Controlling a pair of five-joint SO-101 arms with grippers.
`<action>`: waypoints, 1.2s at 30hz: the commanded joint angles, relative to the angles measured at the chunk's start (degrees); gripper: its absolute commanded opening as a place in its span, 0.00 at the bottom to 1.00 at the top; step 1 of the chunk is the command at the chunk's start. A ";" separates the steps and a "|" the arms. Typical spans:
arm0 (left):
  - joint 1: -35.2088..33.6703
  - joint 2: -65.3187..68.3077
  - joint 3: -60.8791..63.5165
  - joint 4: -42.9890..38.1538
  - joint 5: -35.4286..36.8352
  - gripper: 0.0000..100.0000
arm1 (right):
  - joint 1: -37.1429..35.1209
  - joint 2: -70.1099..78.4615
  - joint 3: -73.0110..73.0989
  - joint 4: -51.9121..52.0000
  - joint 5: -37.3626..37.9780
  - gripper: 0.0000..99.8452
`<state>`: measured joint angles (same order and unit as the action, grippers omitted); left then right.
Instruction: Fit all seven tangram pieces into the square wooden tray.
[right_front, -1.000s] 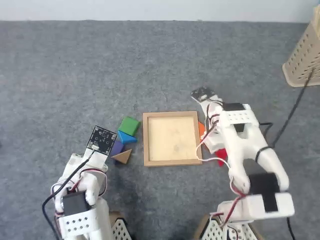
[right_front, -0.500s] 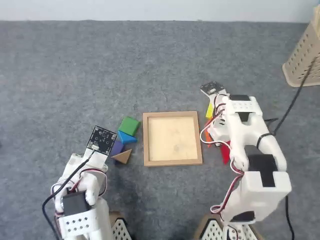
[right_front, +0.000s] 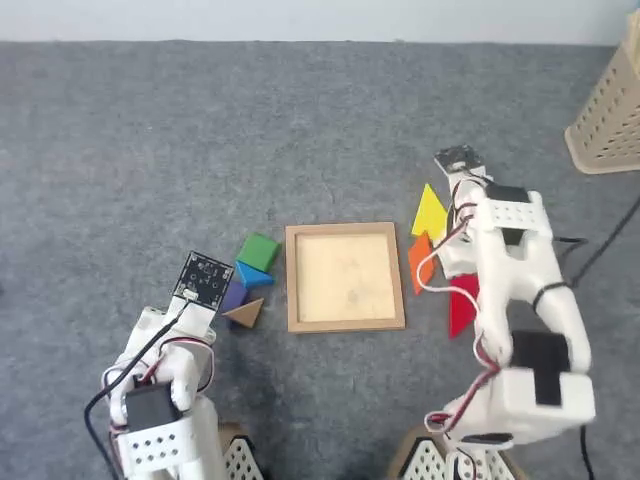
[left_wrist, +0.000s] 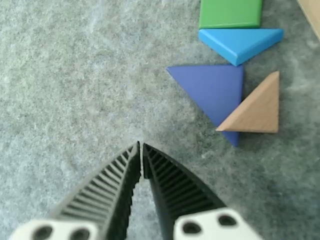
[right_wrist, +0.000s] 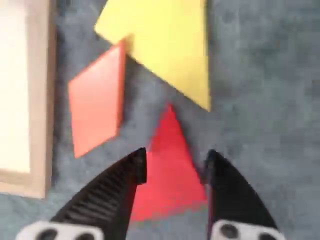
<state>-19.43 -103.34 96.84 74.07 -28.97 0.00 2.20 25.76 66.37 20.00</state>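
Straddling the flat red triangle piece (right_wrist: 170, 175), the right tool (right_wrist: 176, 157) sits open and empty, seemingly lined up to pinch it.

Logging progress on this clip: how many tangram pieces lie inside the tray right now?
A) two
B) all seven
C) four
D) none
D: the tray is bare inside. The green square, blue triangle, purple triangle and tan triangle lie off one side, and the yellow triangle, orange piece and red triangle off the other.
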 joint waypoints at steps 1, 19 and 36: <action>-0.26 -0.70 -0.22 0.18 -0.53 0.01 | 0.48 -7.43 2.73 2.15 -1.05 0.28; -0.26 -0.70 -0.22 0.18 -0.53 0.01 | 0.31 5.49 6.42 -2.86 -0.62 0.27; -0.26 -0.70 -0.22 0.18 -0.53 0.01 | 0.40 -10.24 6.51 0.66 -1.14 0.12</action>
<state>-19.43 -103.34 96.84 74.07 -28.97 0.09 -0.18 33.41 65.14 19.56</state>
